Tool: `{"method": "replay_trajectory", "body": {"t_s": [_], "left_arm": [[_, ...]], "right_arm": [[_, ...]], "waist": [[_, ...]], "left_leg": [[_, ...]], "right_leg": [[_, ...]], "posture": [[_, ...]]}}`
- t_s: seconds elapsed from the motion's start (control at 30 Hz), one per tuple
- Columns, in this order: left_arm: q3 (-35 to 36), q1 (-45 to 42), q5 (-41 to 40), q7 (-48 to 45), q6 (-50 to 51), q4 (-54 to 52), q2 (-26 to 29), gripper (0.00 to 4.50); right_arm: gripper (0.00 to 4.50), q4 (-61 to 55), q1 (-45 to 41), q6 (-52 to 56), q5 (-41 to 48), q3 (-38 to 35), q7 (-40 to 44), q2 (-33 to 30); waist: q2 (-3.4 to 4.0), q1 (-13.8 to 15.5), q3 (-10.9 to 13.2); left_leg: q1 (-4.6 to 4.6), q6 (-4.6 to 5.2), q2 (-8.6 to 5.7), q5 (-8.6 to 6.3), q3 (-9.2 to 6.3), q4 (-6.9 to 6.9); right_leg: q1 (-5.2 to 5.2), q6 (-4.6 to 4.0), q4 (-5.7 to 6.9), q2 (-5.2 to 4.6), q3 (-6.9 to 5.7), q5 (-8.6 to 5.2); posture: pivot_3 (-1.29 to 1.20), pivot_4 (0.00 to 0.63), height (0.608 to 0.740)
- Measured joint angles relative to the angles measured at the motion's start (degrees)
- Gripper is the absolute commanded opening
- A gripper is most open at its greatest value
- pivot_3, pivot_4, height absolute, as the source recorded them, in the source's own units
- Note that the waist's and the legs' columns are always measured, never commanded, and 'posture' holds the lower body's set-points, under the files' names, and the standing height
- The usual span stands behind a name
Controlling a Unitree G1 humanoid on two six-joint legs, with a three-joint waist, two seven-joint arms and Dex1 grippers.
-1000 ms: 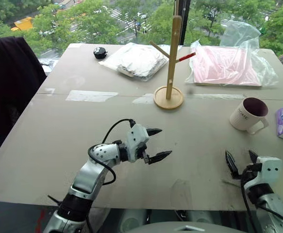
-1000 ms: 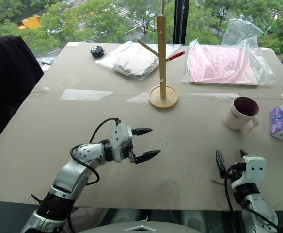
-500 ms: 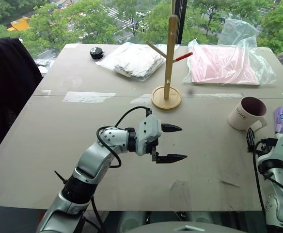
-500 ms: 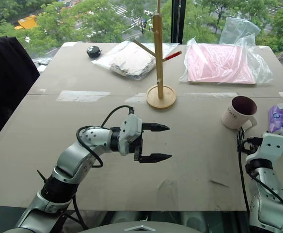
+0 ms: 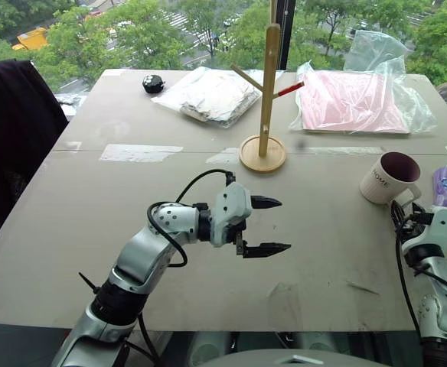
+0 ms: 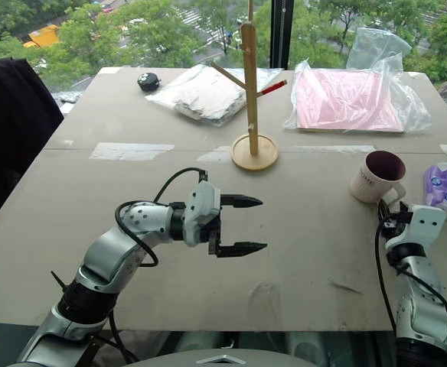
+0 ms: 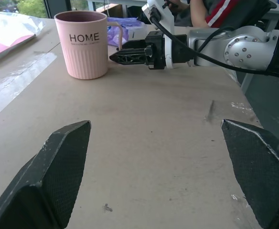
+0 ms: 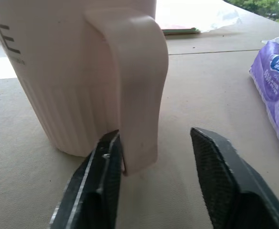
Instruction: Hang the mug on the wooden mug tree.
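You are looking at an upper-floor office or lab-style test room. A wide plain grey table point(image 5: 93, 229), its sections joined with tape, stands against a large window point(image 5: 170, 30) overlooking treetops and a street far below. Plastic-bagged items point(image 5: 212, 93) lie along its far edge; a dark chair back point(image 5: 13, 130) stands at its left. A seated person point(image 7: 216, 9) appears beyond the table.
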Motion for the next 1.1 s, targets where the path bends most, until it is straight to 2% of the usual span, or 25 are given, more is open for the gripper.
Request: {"method": "replay_trajectory", "body": {"t_s": [0.03, 0.1, 0.27, 0.4, 0.5, 0.67, 0.77, 0.87, 0.97, 1.1], "left_arm": [[0.0, 0.1, 0.0, 0.0, 0.0, 0.0, -0.1, 4.5], [-0.1, 0.2, 0.0, 0.2, 0.0, 0.0, -0.2, 4.5], [0.6, 2.6, -0.6, 2.0, 0.0, -0.5, -1.5, 4.5], [2.8, 7.7, -2.3, 5.5, -1.2, -1.6, -5.0, 4.5], [4.7, 11.9, -2.7, 9.2, -3.4, -3.3, -8.1, 4.5], [7.9, 18.9, 0.3, 17.6, -10.0, -5.0, -13.3, 4.5], [8.6, 20.5, 3.5, 22.6, -12.9, -5.3, -15.7, 4.5], [8.5, 20.6, 5.9, 28.5, -14.7, -7.3, -19.3, 4.5], [8.2, 20.0, 6.9, 32.0, -15.1, -9.3, -21.3, 4.5], [6.3, 19.6, 7.5, 34.8, -15.1, -11.9, -22.6, 4.5]], "right_arm": [[0.24, 0.2, -0.1, -0.1, 0.1, 0.0, 0.1, 0.0], [0.06, 0.5, -0.4, -0.4, 0.0, -0.1, 0.7, -0.5], [0.06, 1.4, -0.7, -0.5, -0.6, 0.6, 1.9, -2.1], [0.06, 1.8, -3.7, -0.2, -2.5, 3.6, 5.1, -6.4], [0.06, 1.0, -7.8, 2.0, -2.6, 7.8, 11.0, -11.7], [0.06, -2.2, -19.6, 8.9, -0.5, 15.1, 24.3, -21.4], [0.06, -1.3, -27.6, 11.5, -0.2, 18.7, 29.7, -24.2], [0.06, 4.7, -38.7, 10.6, -1.5, 22.5, 36.2, -26.1], [0.06, 11.7, -46.2, 6.9, -3.3, 24.8, 41.6, -26.7], [0.06, 32.7, -59.4, -5.1, -7.8, 27.9, 49.6, -26.1]], "waist": [[0.0, 0.0, 0.0], [0.0, 0.0, 0.0], [0.01, -0.1, 0.0], [0.02, -0.4, 0.0], [0.05, -0.2, 0.0], [0.1, 0.0, 0.1], [0.05, 0.2, 0.1], [0.0, 0.4, 0.1], [-0.02, 0.8, 0.1], [0.01, 0.8, 0.2]], "left_leg": [[0.0, 0.0, 0.0, 0.0, 0.0, 0.0], [0.01, 0.0, 0.0, 0.0, 0.01, 0.0], [0.03, 0.0, 0.01, 0.0, 0.04, 0.0], [0.06, 0.0, 0.02, 0.0, 0.13, 0.0], [0.08, 0.0, 0.02, 0.0, 0.1, 0.01], [0.03, 0.0, 0.01, 0.0, -0.01, 0.02], [0.0, 0.0, 0.0, 0.0, -0.04, 0.04], [-0.02, 0.01, -0.04, 0.0, -0.06, 0.07], [-0.05, 0.01, -0.06, 0.0, -0.09, 0.05], [-0.06, 0.01, -0.07, 0.0, -0.06, 0.02]], "right_leg": [[0.0, 0.0, 0.0, 0.0, 0.0, 0.0], [0.0, 0.0, 0.0, 0.0, 0.01, 0.0], [0.0, 0.0, 0.01, 0.0, 0.05, 0.0], [-0.02, 0.01, 0.01, 0.0, 0.17, 0.01], [-0.01, 0.0, 0.02, 0.0, 0.15, 0.01], [0.01, -0.01, 0.02, -0.01, 0.02, 0.02], [0.01, -0.01, -0.01, -0.03, -0.04, 0.02], [0.04, -0.01, -0.04, -0.12, -0.1, 0.03], [0.05, 0.03, -0.07, -0.17, -0.17, 0.05], [0.04, 0.02, -0.11, -0.2, -0.19, 0.05]], "posture": [[0.0, 0.15, 0.74], [0.0, 0.15, 0.74], [0.0, 0.15, 0.74], [0.0, 0.15, 0.74], [0.0, 0.15, 0.74], [0.0, 0.15, 0.74], [0.0, 0.15, 0.74], [0.0, 0.15, 0.74], [0.0, 0.15, 0.74], [0.0, 0.15, 0.74]]}}
